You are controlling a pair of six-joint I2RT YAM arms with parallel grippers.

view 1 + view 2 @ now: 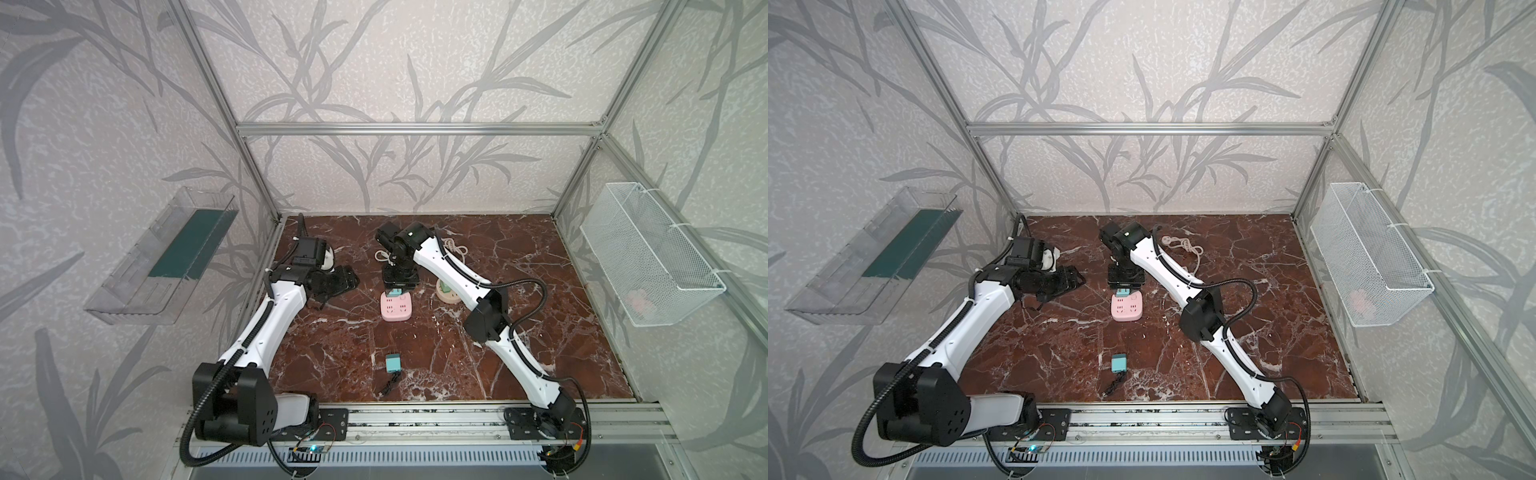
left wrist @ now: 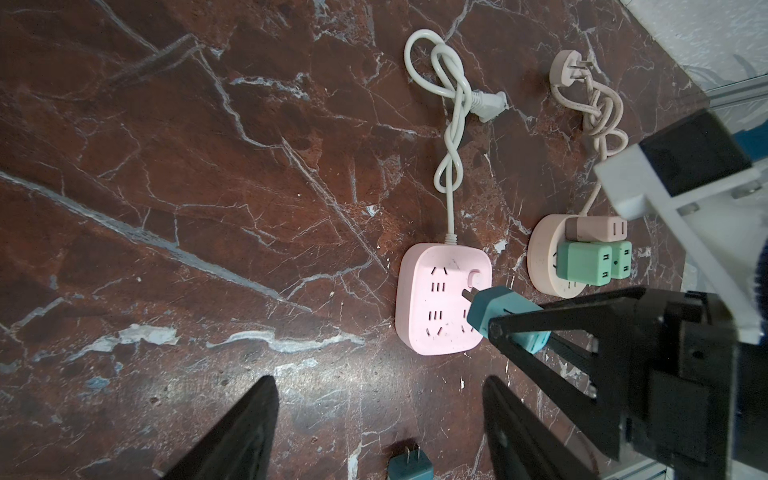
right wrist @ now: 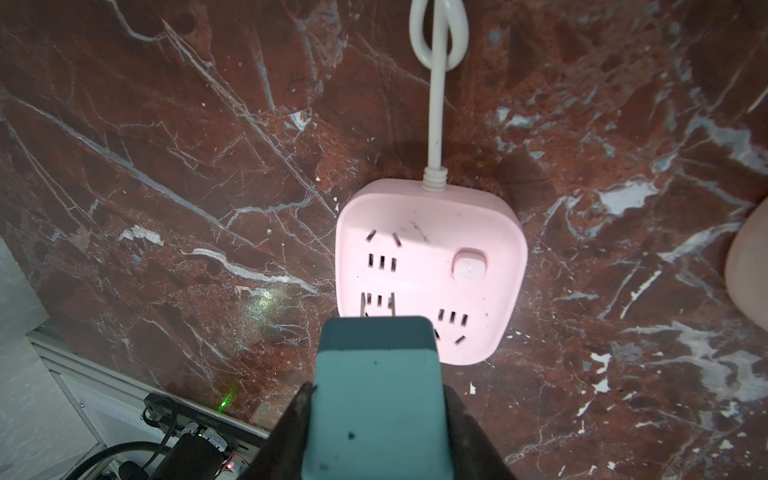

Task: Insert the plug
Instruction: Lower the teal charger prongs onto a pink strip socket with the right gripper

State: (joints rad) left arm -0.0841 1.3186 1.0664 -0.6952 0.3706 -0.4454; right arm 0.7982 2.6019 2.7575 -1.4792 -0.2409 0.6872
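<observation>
The teal plug (image 3: 376, 395) is clamped between the fingers of my right gripper (image 3: 378, 390), which is shut on it. Its two metal prongs point at the pink power strip (image 3: 432, 257) and are still in the air a little above it, not yet at a socket. In both top views the plug (image 1: 394, 291) (image 1: 1122, 291) hangs over the far edge of the strip (image 1: 396, 309) (image 1: 1127, 309). The left wrist view shows the plug (image 2: 498, 313) tilted over the strip (image 2: 432, 299). My left gripper (image 2: 379, 382) (image 1: 336, 286) is open and empty, left of the strip.
A second teal plug (image 1: 392, 362) (image 2: 409, 463) lies nearer the front with a black cable (image 1: 388, 384). A round beige socket (image 2: 544, 257) carrying green adapters (image 2: 584, 264) sits right of the strip. White cord (image 2: 449, 137) and beige cord (image 2: 598, 108) trail behind. A wire basket (image 1: 648, 253) hangs on the right wall.
</observation>
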